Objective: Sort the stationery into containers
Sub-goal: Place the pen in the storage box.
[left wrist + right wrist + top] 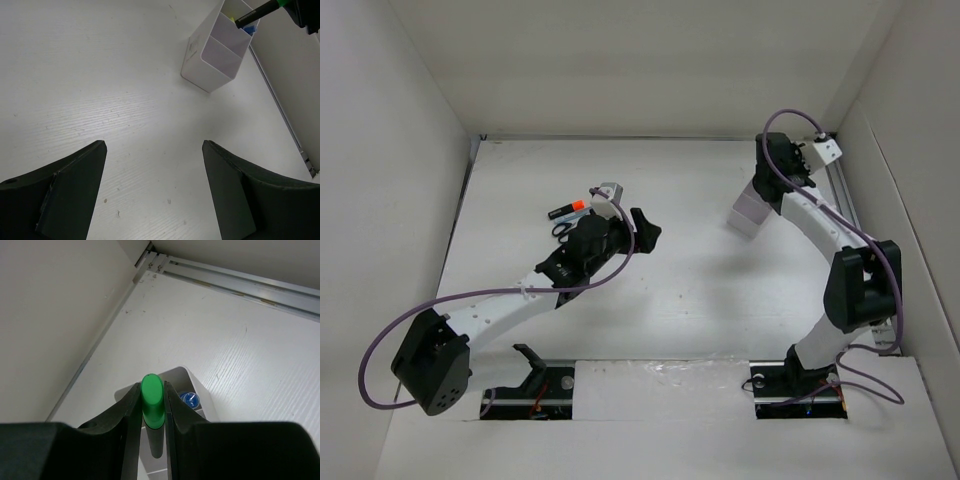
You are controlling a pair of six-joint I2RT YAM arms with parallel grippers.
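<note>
While the right fingers pinch the green-ended marker just above the box at far right of the bench, a blue pen and yellow pen sit inside; the left fingers gape empty near the orange marker and scissors, both unsorted.

No text, brand, number or sign could be read in any view. The orange-and-black marker lying on the white worktop was too small for any print to be made out. The white, slightly translucent three-compartment box and the green-ended black marker showed no legible marking.
</note>
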